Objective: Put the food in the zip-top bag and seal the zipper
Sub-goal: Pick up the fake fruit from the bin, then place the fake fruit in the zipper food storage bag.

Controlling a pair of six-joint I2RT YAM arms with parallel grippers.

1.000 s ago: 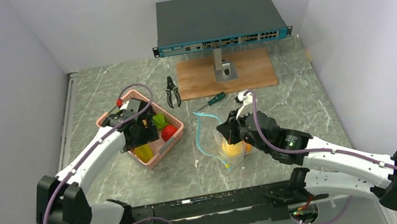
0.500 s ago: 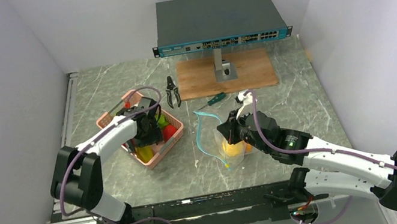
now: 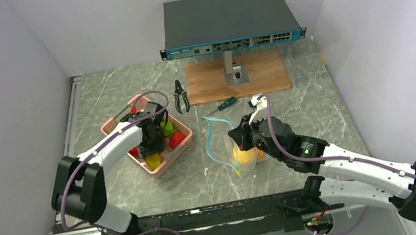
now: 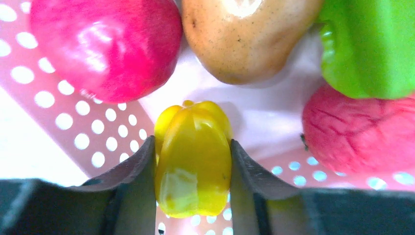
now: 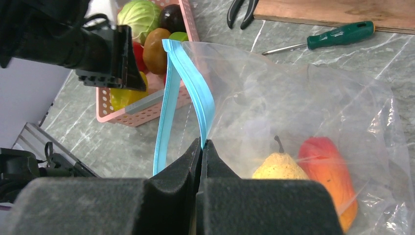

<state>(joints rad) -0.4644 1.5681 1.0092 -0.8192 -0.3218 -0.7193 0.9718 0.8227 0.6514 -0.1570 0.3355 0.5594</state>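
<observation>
Jaws of the left gripper (image 4: 192,143) seemingly clamp a yellow bell pepper (image 4: 193,169) in the pink basket (image 4: 63,117) toward the bench's left edge, the right gripper (image 5: 201,143) pinching the zipper (image 5: 198,93).

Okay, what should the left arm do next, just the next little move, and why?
Probably lift straight up. The left gripper has a finger against each side of the yellow pepper, which lies low in the pink basket among other food, so a vertical lift should clear them. The right gripper pinches the zipper, holding the zip-top bag open to receive it.
</observation>
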